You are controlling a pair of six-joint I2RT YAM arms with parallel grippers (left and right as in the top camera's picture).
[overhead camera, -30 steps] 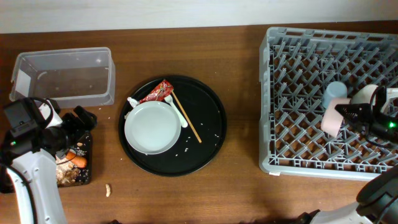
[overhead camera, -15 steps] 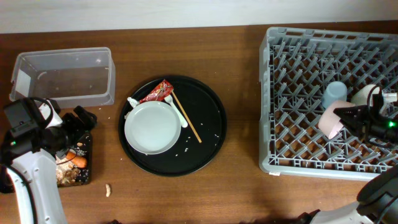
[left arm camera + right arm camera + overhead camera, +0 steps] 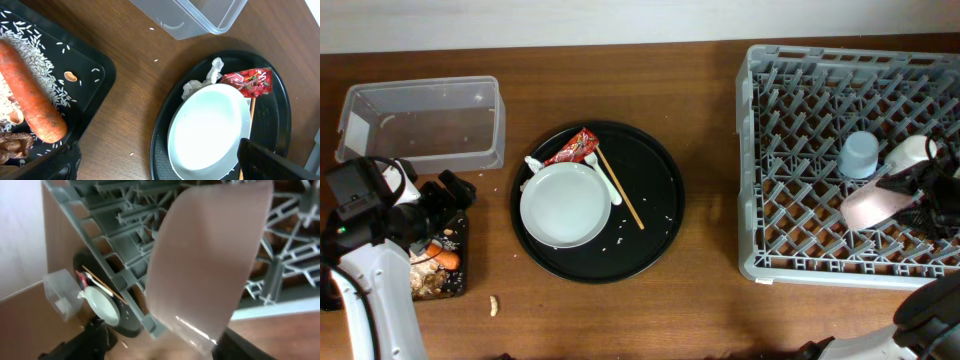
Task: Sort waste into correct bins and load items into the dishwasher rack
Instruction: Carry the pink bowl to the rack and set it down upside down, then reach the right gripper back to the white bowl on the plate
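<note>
Right gripper (image 3: 908, 193): is letting go of the pale pinkish-white bowl (image 3: 870, 205) at its right edge, the bowl tilted on its side over the pegs in the right part of the dishwasher rack (image 3: 750, 150). In the right wrist view, bowl blurred, filling most of the frame between the 2 fingers. Cannot tell whether it touches the pegs.

In the rack, just beyond the bowl toward the far side: light blue cup (image 3: 859, 154) and, beside it to the right, white cup (image 3: 907, 151).

Left gripper (image 3: 442, 198): spread wide, grips nothing, hangs above the shallow black rectangular tray (image 3: 460, 285) near the table's left edge. In that tray: orange carrot (image 3: 32, 92), lying on white rice with brown bits (image 3: 30, 55).

Clear plastic tub (image 3: 420, 122): just beyond the rectangular tray, a few white specks on its floor.

Round black tray (image 3: 660, 190), mid-table: bears the round pale grey plate (image 3: 564, 204). Red wrapper (image 3: 570, 148) at the plate's far edge. Crumpled white tissue (image 3: 202, 82) against the rim, left of the wrapper. White plastic utensil (image 3: 607, 182) along the plate's right rim, thin wooden stick (image 3: 620, 188) slantwise just right of it.

Brown food lump (image 3: 493, 303): on the bare table (image 3: 710, 300), near the rectangular tray's front corner, not touching it.
</note>
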